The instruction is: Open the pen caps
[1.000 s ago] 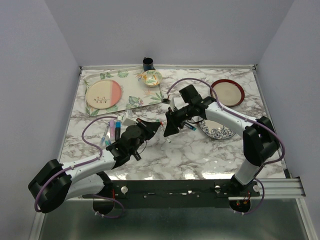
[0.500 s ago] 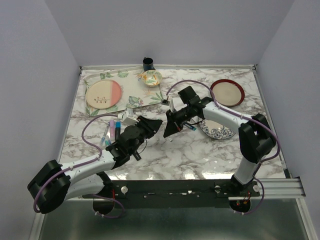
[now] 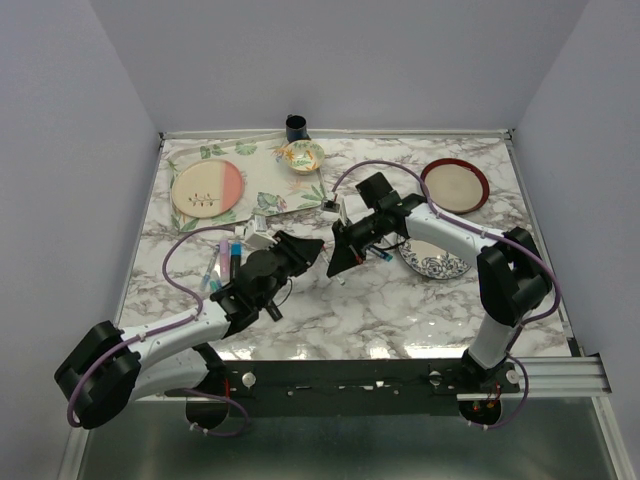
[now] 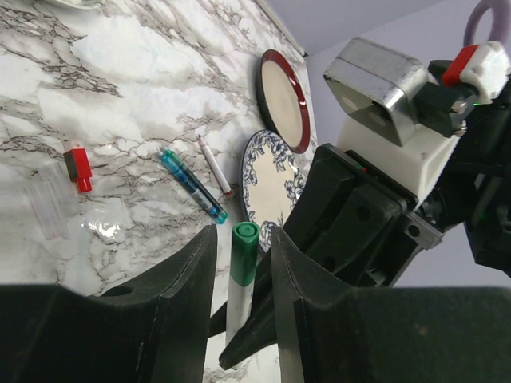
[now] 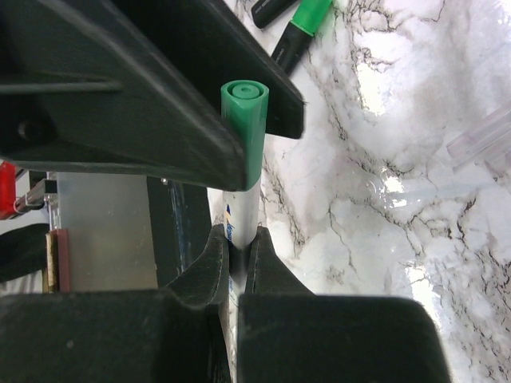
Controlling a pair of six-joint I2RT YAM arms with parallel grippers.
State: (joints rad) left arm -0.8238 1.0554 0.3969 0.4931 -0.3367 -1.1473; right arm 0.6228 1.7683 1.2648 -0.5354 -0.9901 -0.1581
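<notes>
- Top view: The left gripper (image 3: pixel 318 246) and the right gripper (image 3: pixel 338 264) are meeting tip to tip over the middle of the white marble tabletop (image 3: pixel 400 310). A loose cluster of pens (image 3: pixel 225 262) is lying to their left and a blue-patterned plate (image 3: pixel 437 263) to their right. What is sitting between the tips is too small to tell here.
- Left wrist view: The left gripper's black fingers (image 4: pixel 188 303) are standing apart, framing a green plastic cap (image 4: pixel 243 251). The cap is sitting on top of a white-barrelled pen (image 4: pixel 238 307), with a narrow slot showing on either side. The right gripper's black body is looming just behind. On the marble beyond, a teal pen (image 4: pixel 192 185) and a thin red-tipped white pen (image 4: pixel 214 165) are lying side by side near the blue-patterned plate. A red-rimmed plate (image 4: pixel 283 100) is resting farther back.
- Right wrist view: The right gripper's fingers (image 5: pixel 215 263) are clamping together on the white barrel just below the green cap, which is on the pen. The left gripper's fingers are flanking the cap; whether one is touching it cannot be told. A green-capped black marker (image 5: pixel 299 28) is lying beyond.
</notes>
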